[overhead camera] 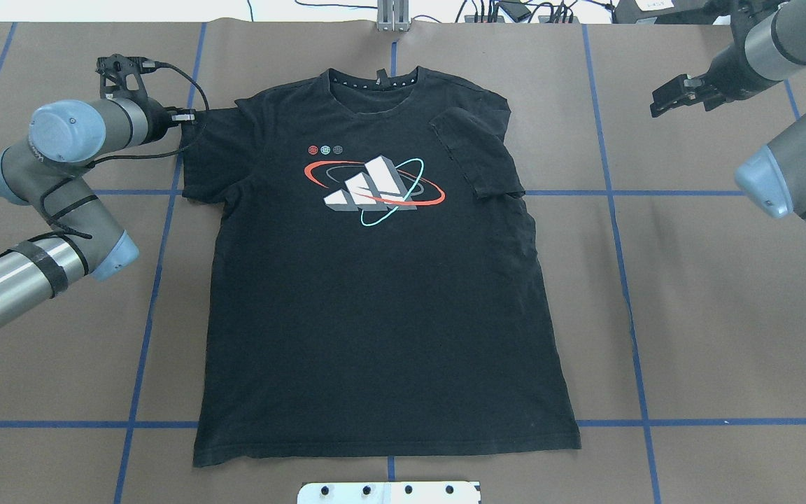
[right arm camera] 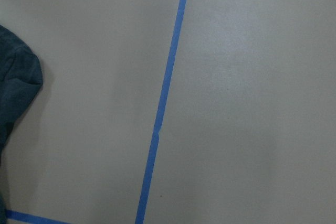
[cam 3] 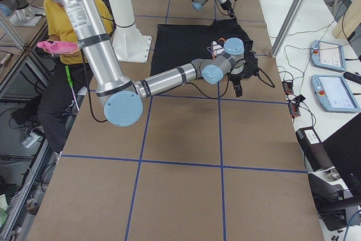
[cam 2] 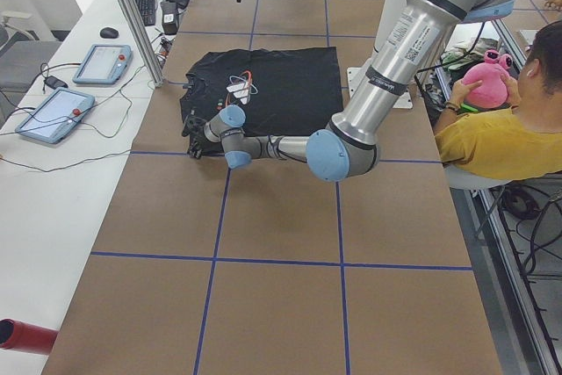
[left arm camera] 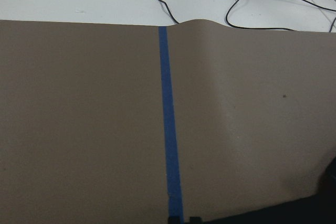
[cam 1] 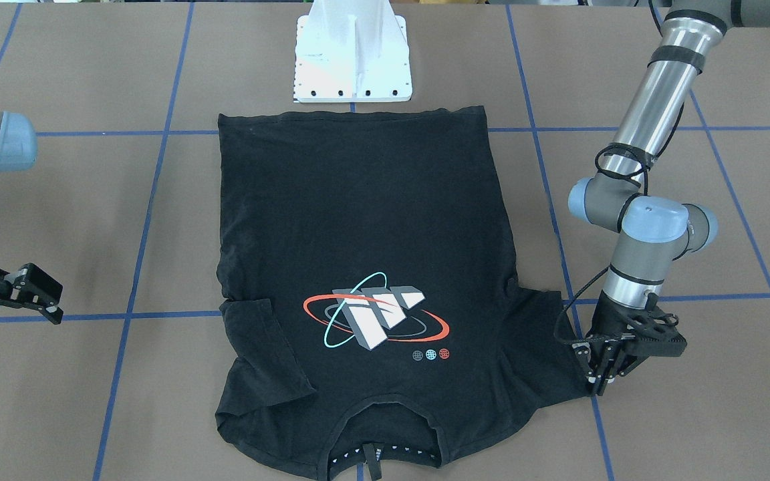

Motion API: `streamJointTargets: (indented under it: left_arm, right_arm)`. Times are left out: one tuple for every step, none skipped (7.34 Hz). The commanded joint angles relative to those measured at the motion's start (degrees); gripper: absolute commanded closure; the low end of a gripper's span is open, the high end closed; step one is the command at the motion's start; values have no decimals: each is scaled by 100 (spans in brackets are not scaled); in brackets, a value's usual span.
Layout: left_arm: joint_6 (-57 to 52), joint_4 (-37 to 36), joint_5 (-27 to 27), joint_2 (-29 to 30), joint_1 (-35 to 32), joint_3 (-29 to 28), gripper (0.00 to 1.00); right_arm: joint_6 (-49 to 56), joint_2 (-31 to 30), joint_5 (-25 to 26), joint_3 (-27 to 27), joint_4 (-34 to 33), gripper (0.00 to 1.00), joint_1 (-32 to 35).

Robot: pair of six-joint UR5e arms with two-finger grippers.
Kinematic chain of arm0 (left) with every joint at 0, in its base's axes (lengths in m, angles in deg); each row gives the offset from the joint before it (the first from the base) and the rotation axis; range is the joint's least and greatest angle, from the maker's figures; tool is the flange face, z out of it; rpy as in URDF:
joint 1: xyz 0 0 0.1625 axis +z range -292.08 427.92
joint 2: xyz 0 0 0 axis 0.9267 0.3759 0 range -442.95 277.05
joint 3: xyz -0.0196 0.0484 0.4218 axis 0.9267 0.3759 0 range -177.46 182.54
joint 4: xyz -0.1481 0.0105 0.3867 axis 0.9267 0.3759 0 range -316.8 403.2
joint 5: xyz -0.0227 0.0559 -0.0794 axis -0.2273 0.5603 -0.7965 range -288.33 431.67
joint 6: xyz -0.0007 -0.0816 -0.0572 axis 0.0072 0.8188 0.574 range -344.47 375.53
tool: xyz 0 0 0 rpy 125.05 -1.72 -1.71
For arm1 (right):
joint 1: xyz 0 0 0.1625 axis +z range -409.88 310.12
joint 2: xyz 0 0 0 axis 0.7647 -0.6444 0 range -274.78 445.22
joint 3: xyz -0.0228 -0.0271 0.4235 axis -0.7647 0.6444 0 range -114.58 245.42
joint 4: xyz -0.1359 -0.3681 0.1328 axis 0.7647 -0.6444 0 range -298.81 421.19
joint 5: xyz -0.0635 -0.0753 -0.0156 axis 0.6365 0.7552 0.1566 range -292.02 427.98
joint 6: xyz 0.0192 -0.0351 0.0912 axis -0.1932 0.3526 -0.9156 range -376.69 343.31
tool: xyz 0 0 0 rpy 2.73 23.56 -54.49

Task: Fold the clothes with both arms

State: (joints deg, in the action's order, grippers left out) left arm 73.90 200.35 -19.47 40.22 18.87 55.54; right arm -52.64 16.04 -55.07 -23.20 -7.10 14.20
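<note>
The black T-shirt (overhead camera: 382,294) lies flat on the brown table with its graphic (overhead camera: 373,183) up and its collar on the side far from the robot's base. One sleeve (overhead camera: 476,155) is folded in over the chest. The other sleeve (cam 1: 549,341) lies spread out. My left gripper (cam 1: 600,386) points down at this sleeve's outer corner, with its fingers together on the hem. It also shows in the overhead view (overhead camera: 180,117). My right gripper (overhead camera: 674,98) is open and empty, held off the shirt's side; it also shows in the front-facing view (cam 1: 24,308).
The white base plate (cam 1: 353,63) stands at the shirt's hem. Blue tape lines (overhead camera: 616,231) cross the table. A seated person in yellow (cam 2: 505,133) holds a pink toy by the base. Control tablets (cam 2: 54,113) and cables lie on the white side table.
</note>
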Motion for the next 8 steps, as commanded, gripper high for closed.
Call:
streamJointTargets:
  left_arm:
    - [-19,0,-9,-3,-8,0,80]
    - [-19,9,-9,-3,-8,17,100]
    - [-28,9,-18,-3,-16,44,100]
    - [-37,9,-27,-3,-16,79,100]
    - [-37,35,-35,-3,-34,184,100]
    - [-37,44,-253,-3,-51,411,100]
    - [-19,44,-403,-3,-51,596,100]
    - [50,-35,-405,6,-43,772,100]
  right_arm:
    - [0,1,0,3,0,0,0]
    - [0,10,0,3,0,0,-9]
    - [0,10,0,-6,0,0,-9]
    - [0,10,0,-6,0,0,-9]
    - [0,10,0,-15,9,0,-9]
    - [-9,10,0,-15,0,0,-9]
    - [-26,10,0,-24,9,0,-9]
    - [-44,10,0,-32,9,0,-9]
